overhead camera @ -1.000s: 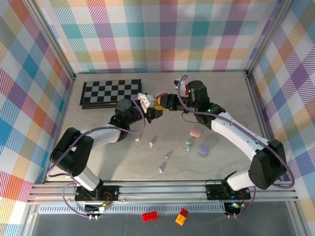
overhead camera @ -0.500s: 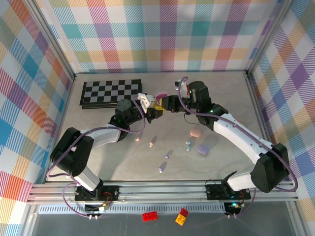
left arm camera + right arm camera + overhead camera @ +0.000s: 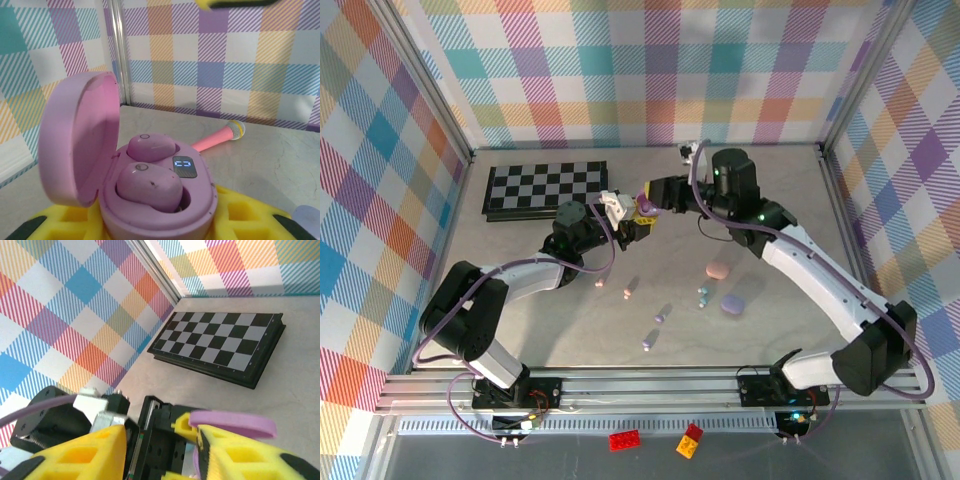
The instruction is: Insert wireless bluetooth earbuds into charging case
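Note:
My left gripper (image 3: pixel 638 222) is shut on a pink charging case (image 3: pixel 202 212), held upright between its yellow fingers (image 3: pixel 245 220). The lid (image 3: pixel 80 135) stands open to the left and a small display glows on the case. Two pink wireless earbuds (image 3: pixel 150 186) (image 3: pixel 151 147) sit in its wells. My right gripper (image 3: pixel 652 193) hovers just above and behind the case, open. In the right wrist view its yellow fingers (image 3: pixel 95 452) are apart, and the lid's edge (image 3: pixel 232 421) is by the right one. Several loose earbuds lie on the table, among them a pink one (image 3: pixel 629 291) and a purple one (image 3: pixel 648 341).
A folded chessboard (image 3: pixel 545 188) lies at the back left. A closed pink case (image 3: pixel 717 270) and a closed purple case (image 3: pixel 733 304) lie right of centre. A pink toy microphone (image 3: pixel 215 139) lies beyond the held case. Red and yellow bricks (image 3: pixel 625 440) lie outside the front rail.
The right gripper's jaws have widened and it has risen and drawn back from the case. The lid has stayed open. The left gripper has stayed put.

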Controlling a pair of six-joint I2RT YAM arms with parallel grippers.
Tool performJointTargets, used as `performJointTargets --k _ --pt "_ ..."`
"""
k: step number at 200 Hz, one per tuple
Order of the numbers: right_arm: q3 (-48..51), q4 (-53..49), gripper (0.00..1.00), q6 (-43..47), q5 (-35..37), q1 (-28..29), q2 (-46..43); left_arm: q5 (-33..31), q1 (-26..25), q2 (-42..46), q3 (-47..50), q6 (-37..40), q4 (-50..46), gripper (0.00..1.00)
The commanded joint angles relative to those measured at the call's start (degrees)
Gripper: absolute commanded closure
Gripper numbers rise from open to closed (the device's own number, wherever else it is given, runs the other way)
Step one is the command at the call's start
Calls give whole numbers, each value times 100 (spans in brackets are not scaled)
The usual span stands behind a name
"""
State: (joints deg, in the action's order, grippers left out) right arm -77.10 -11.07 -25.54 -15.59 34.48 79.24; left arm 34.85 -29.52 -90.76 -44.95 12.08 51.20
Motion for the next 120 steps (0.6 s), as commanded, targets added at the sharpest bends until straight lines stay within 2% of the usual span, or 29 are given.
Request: performJointTargets --k 1,56,120 --pt "-723 -841 55 366 35 -20 466 39 -72 214 17 171 57 65" --pt "-1910 -1967 54 454 -116 -20 1397 13 -72 313 39 -48 73 65" --pt "-1604 -2181 55 485 -85 -20 1101 -79 -72 314 48 -119 180 65"
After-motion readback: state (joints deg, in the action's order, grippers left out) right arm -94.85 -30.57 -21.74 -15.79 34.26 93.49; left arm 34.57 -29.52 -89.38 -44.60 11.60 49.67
